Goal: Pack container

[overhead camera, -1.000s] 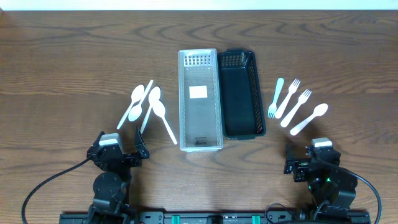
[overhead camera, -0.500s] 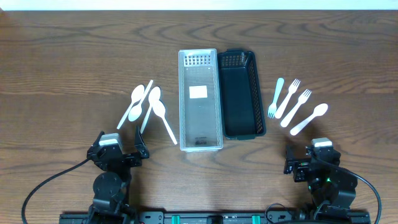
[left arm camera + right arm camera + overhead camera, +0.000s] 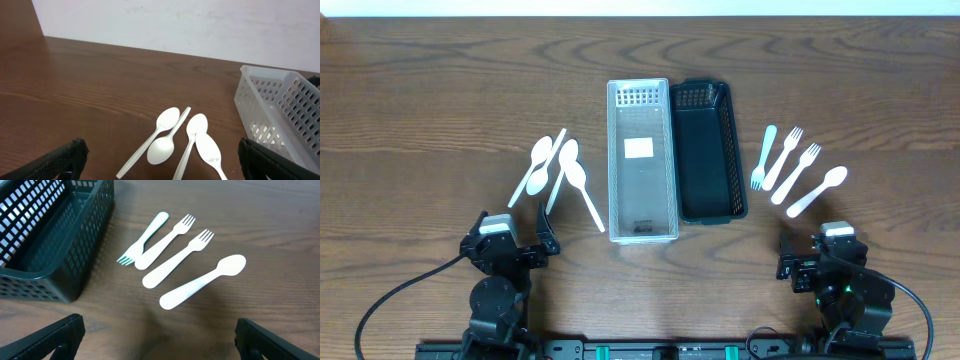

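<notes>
A clear plastic basket [image 3: 642,160] and a black basket [image 3: 708,150] stand side by side at the table's middle, both empty. Several white spoons [image 3: 560,175] lie left of the clear basket; they also show in the left wrist view [image 3: 172,140]. Three forks [image 3: 782,160] and one white spoon [image 3: 817,191] lie right of the black basket, also in the right wrist view [image 3: 175,255]. My left gripper [image 3: 505,245] is open and empty at the near left, short of the spoons. My right gripper [image 3: 820,262] is open and empty at the near right, short of the forks.
The clear basket's wall [image 3: 280,110] is at the right of the left wrist view. The black basket [image 3: 45,235] fills the left of the right wrist view. A white wall runs behind the table's far edge [image 3: 150,47].
</notes>
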Robot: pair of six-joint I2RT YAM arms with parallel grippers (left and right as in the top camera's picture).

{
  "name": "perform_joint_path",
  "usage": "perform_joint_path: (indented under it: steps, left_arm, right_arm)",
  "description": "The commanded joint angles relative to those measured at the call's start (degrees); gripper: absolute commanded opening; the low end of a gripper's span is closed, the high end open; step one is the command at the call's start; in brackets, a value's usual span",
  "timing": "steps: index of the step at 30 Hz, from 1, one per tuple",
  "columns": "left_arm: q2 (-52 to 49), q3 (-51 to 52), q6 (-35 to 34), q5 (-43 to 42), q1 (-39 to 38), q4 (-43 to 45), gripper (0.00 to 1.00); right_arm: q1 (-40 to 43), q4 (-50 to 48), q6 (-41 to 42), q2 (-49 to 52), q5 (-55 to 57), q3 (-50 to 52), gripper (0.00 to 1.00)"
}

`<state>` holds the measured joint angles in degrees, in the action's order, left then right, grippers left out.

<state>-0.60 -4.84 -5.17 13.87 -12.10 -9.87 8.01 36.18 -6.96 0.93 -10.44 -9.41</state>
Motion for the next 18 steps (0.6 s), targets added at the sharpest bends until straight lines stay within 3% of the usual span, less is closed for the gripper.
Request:
perform_joint_path:
  steps: [1, 18]
  left_arm:
    - [0.3, 1.6, -0.1, 0.1, 0.3, -0.2, 0.98]
    - [0.2, 1.6, -0.1, -1.2, 0.3, -0.3, 0.98]
  right_arm:
    - [-0.5, 0.0, -0.8, -0.6, 0.4, 0.3, 0.99]
    - [-0.5, -0.3, -0.8, -0.6, 0.3, 0.3, 0.99]
